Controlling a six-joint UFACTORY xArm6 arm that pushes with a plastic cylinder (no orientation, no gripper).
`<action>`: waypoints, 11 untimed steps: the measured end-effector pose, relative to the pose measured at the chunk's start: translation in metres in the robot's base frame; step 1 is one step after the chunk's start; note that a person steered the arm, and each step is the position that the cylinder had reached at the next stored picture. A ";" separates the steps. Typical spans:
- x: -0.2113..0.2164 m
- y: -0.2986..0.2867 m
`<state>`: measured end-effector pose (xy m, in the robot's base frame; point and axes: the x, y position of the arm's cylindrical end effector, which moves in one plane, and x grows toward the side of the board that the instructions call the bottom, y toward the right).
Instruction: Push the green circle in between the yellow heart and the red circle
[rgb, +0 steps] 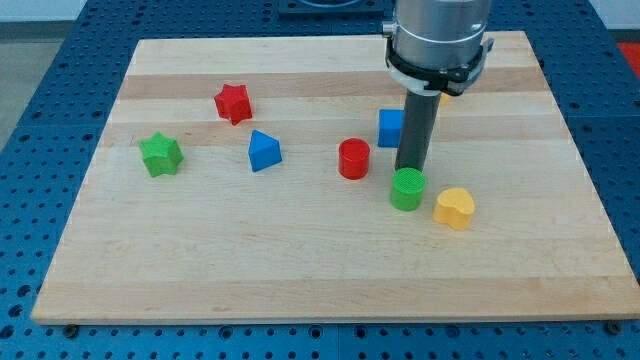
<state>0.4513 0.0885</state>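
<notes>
The green circle sits right of the board's middle. The yellow heart lies just to its lower right, nearly touching. The red circle stands to the green circle's upper left, a short gap away. My tip is right at the green circle's top edge, touching or almost touching it, with the rod rising toward the view's top.
A blue block sits just left of the rod, partly hidden by it. A blue triangle, a red star and a green star lie on the left half of the wooden board.
</notes>
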 end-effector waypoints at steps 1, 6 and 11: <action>0.000 0.000; -0.001 0.039; 0.067 -0.026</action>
<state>0.5187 0.0625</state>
